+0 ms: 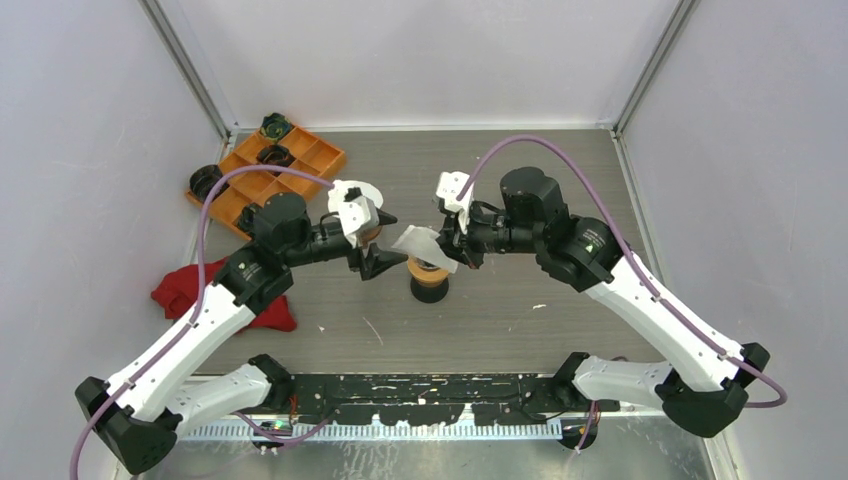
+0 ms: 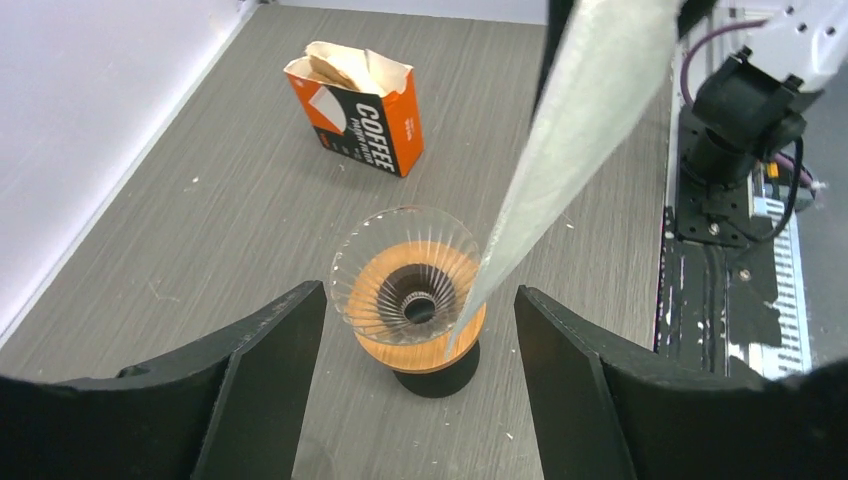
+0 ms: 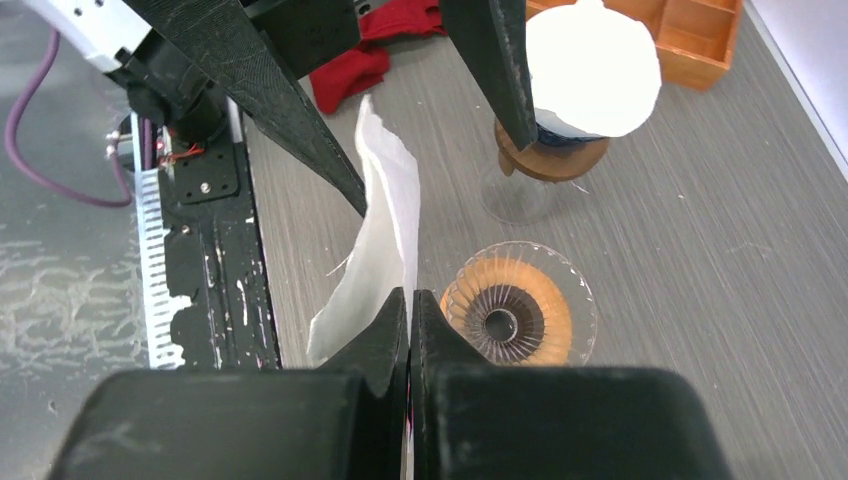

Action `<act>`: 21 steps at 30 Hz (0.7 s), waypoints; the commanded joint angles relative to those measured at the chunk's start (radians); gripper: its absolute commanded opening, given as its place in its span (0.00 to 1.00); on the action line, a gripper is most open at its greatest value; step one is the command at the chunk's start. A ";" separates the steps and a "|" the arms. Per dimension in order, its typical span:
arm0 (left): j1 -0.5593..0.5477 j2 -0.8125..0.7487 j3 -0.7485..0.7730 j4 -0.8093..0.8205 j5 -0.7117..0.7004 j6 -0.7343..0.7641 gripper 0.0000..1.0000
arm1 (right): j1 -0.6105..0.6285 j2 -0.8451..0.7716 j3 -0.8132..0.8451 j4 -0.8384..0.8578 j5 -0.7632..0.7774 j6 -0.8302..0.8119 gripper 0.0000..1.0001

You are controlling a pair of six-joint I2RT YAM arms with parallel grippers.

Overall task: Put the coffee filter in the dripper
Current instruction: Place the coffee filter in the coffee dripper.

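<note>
filter [image 3: 385,220] in r gripper [image 3: 410,302], by dripper [image 3: 520,322]

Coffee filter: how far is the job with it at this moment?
Done: the coffee filter is picked up, pinched flat in the shut right fingers. In hand: it hangs over the dripper, its lower tip near the rim, and the left fingers are open. Left: seat it inside the dripper, which holds no filter yet.

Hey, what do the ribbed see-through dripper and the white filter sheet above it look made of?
Ribbed clear dripper: glass or clear plastic, glossy; its base shows through the fluted wall.
Orange-brown collar under it: probably wood, matte.
White coffee filter: thin matte paper; it curls and creases.
</note>
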 commanded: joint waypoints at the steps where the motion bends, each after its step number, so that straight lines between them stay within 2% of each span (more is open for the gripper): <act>1: -0.020 -0.003 0.071 0.057 -0.107 -0.102 0.72 | 0.049 -0.012 0.072 -0.034 0.233 0.103 0.01; 11: -0.176 -0.076 0.054 0.026 -0.426 -0.225 0.74 | 0.205 0.068 0.162 -0.144 0.609 0.249 0.01; 16: -0.264 -0.080 0.044 0.038 -0.584 -0.311 0.74 | 0.312 0.174 0.245 -0.247 0.865 0.322 0.01; 21: -0.302 -0.102 0.007 0.078 -0.700 -0.431 0.74 | 0.369 0.265 0.334 -0.355 1.050 0.432 0.01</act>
